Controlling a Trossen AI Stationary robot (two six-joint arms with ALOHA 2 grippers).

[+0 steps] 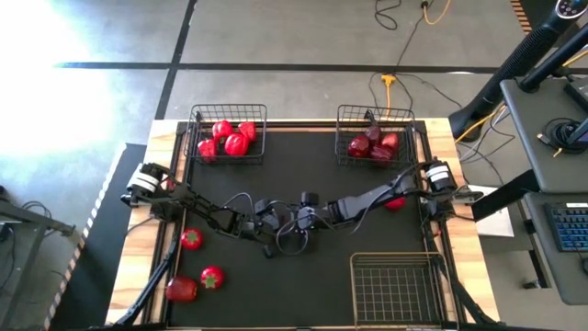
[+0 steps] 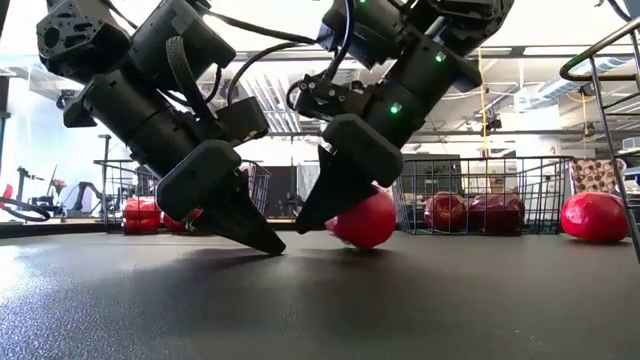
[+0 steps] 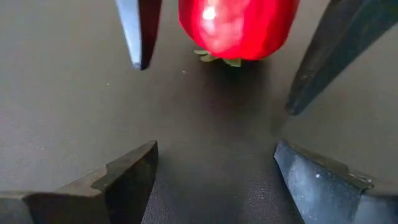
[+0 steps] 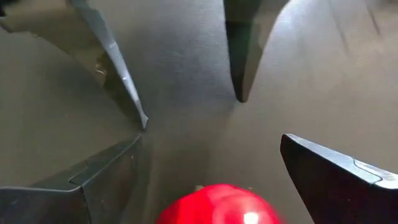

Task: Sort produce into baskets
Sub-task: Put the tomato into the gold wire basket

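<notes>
- Both claws meet at the middle of the table [image 1: 367, 156], tips down on its black mat and facing each other.
- Left claw [image 2: 262, 240] stands open with nothing between its fingers; in its own wrist view a red tomato [image 3: 237, 26] with green leaves under it lies just ahead of its fingertips [image 3: 127, 177].
- Right claw [image 2: 318, 215] is spread wide as well and grips nothing; the same tomato [image 2: 365, 220] rests on the mat between its two fingers, and its own camera sees it close in front [image 4: 219, 205].
- From table height the tomato sits just beside the right claw's tip, a short gap away from the left one.
- At the far left, a basket [image 1: 228, 134] holds several bright red peppers [image 1: 235, 143].
- Another basket at the far right [image 1: 375, 136] holds dark maroon fruits [image 1: 360, 145].
- A third basket [image 1: 397, 287] sits at the near right.
- Two tomatoes, one with a green top [image 1: 191, 239] and a second one nearer [image 1: 212, 277], and a red pepper [image 1: 181, 290] lie loose at the near left.
- One more red piece [image 1: 395, 203] lies partly under the right arm.
</notes>
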